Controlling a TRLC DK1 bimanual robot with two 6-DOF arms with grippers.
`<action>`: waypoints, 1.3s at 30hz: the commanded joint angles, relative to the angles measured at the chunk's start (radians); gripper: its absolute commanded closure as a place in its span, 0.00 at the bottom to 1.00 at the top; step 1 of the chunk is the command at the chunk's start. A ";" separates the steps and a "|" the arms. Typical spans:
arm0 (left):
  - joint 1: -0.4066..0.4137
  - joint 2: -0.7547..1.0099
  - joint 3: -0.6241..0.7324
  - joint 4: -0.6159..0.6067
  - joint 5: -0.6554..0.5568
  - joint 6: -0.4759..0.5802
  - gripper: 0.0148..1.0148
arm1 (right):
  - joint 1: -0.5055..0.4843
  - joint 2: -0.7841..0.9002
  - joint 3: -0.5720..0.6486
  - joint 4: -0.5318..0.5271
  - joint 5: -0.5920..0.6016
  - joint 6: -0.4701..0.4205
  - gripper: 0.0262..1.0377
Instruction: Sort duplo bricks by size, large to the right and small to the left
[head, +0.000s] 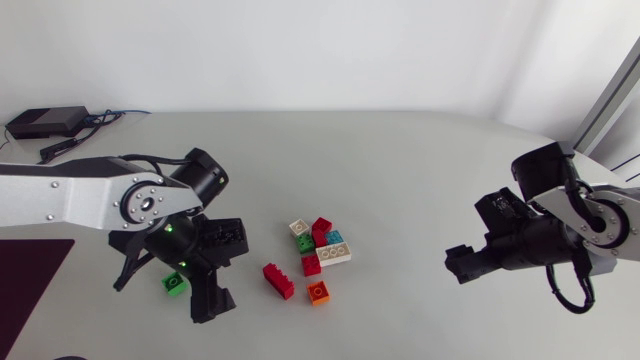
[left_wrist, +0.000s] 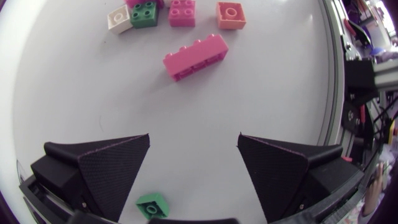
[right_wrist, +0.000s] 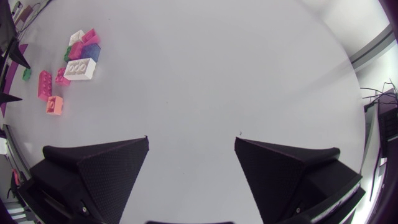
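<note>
Eight or so duplo bricks bunched lower centre in head view, small green brick lower left. Left wrist: left gripper spread wide, green brick on the table near its left finger. Right wrist: right gripper wide too.

The left arm, at the left of the frame, presented a silver-grey link ending in a round silver hub ringed with small dark screws and capped by a black cylindrical joint. Small green indicator lights glowed on the black wrist housing. The left claw was matte black, with two broad wedge fingers finely dimpled on their inner faces. The right arm, at the right of the frame, was silver-grey with black joints, with a black cable looped beneath. The right claw matched the left in colour and texture.
</note>
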 joint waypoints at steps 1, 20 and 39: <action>0.000 -0.026 0.013 -0.023 0.017 0.157 0.03 | -0.003 0.033 -0.001 0.005 -0.002 0.015 0.04; -0.060 0.169 0.124 0.148 0.006 0.014 0.03 | -0.007 0.106 0.034 0.021 -0.002 0.015 0.04; -0.067 0.274 0.091 0.232 0.008 -0.046 0.03 | -0.012 0.053 0.001 0.010 -0.008 0.010 0.04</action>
